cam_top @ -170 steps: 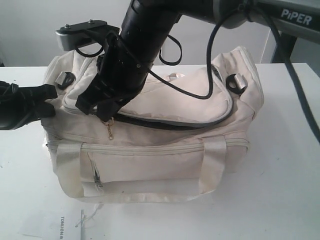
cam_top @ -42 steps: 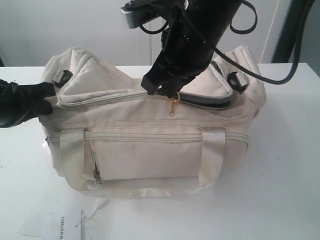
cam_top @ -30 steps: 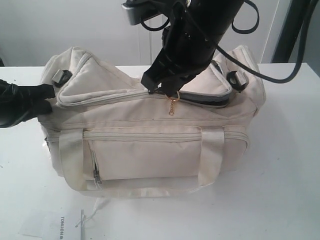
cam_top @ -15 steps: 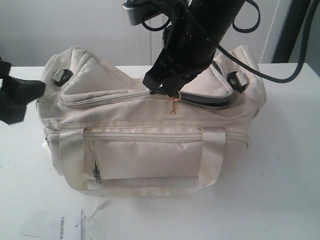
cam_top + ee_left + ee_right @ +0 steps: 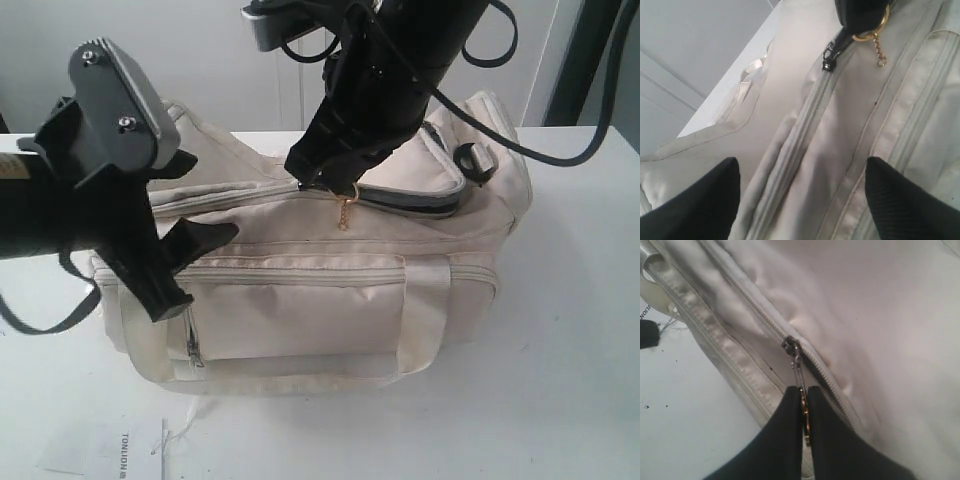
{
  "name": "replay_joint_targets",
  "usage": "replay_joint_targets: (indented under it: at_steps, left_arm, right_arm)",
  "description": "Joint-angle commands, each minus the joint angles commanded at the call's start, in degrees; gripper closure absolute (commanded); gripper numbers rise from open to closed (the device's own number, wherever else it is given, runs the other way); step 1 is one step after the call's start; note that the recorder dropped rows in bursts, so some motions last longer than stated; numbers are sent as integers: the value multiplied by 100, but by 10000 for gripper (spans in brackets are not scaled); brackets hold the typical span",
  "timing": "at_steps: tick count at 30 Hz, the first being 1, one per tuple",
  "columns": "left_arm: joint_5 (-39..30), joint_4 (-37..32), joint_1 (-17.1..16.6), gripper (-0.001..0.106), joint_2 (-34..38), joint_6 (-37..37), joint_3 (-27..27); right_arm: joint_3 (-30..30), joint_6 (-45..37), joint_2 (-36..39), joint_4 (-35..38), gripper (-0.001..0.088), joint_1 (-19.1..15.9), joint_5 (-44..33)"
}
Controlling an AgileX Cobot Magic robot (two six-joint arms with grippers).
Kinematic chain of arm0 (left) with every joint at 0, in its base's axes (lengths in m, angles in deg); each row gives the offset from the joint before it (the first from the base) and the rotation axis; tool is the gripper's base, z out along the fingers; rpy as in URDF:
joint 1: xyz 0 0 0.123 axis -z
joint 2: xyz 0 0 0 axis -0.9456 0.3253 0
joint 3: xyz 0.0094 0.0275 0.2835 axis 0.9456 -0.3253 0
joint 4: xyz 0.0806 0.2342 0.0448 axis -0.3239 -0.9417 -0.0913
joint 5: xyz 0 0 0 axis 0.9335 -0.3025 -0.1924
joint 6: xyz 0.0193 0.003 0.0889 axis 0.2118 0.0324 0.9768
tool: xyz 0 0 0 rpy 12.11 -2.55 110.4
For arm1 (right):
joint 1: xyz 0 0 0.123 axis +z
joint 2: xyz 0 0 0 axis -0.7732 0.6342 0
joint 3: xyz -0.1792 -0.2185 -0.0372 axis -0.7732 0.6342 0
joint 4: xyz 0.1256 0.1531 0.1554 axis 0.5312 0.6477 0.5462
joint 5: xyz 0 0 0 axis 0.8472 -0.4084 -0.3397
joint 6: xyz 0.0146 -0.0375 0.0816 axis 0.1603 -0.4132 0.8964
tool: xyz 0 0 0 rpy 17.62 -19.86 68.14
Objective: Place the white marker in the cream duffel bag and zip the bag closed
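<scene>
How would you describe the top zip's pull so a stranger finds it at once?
Find the cream duffel bag on the table. Midway along its top zip, the pull sits pinched in the right gripper's shut jaws. Unlike the front pocket's pull, it carries a gold chain.

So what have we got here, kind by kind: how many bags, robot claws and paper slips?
Bag: 1
Robot claws: 2 (left claw, right claw)
Paper slip: 1
Total: 4
</scene>
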Motion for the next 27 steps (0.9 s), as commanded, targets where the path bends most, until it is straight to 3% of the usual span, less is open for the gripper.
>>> replay_joint_targets:
  at_steps: [7,13,14,15,27]
  left_arm:
    - [74,0,0,337,686,0,295]
    - [46,-39,0,797,852,0,295]
    - [-53,-39,0,949,842,40,295]
    - [-101,-39,0,1036,842,124,295]
    - [-258,-48,0,1053,807,202,295]
  right_arm:
    - [0,0,0,-1,868,0,0]
    - [0,0,0,-13,868,0,0]
    - [0,0,0,-13,868,0,0]
    - [0,22,0,-13,868,0,0]
    - [0,224,-97,-143,868,0,0]
